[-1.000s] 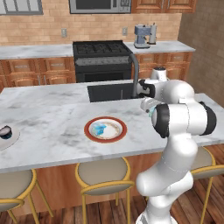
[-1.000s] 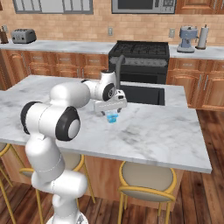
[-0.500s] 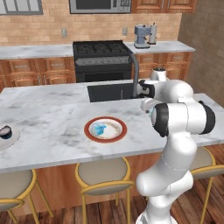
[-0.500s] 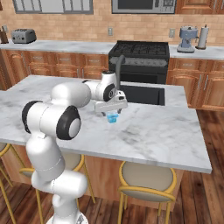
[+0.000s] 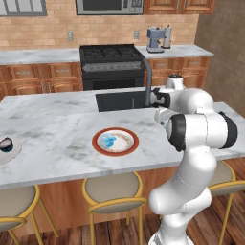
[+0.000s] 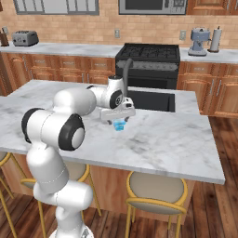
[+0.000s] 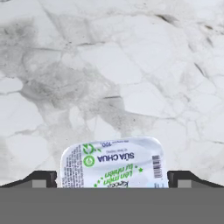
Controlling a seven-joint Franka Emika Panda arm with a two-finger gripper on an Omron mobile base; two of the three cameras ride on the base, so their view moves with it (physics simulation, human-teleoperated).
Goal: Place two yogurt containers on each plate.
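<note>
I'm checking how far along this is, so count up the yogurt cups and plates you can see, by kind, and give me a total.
Light blue yogurt cups: 2, one on the red-rimmed plate, one on the counter under the open gripper
Dark navy yogurt cup: 1, on the grey plate
Red-rimmed plate: 1
Grey plate: 1, at the left edge
Total: 5

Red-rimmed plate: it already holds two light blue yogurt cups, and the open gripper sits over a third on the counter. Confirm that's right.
Not quite. The left base view shows the red-rimmed plate holding just one light blue yogurt cup, not two. The rest stands: the open gripper sits over another light blue yogurt cup on the marble counter.
</note>
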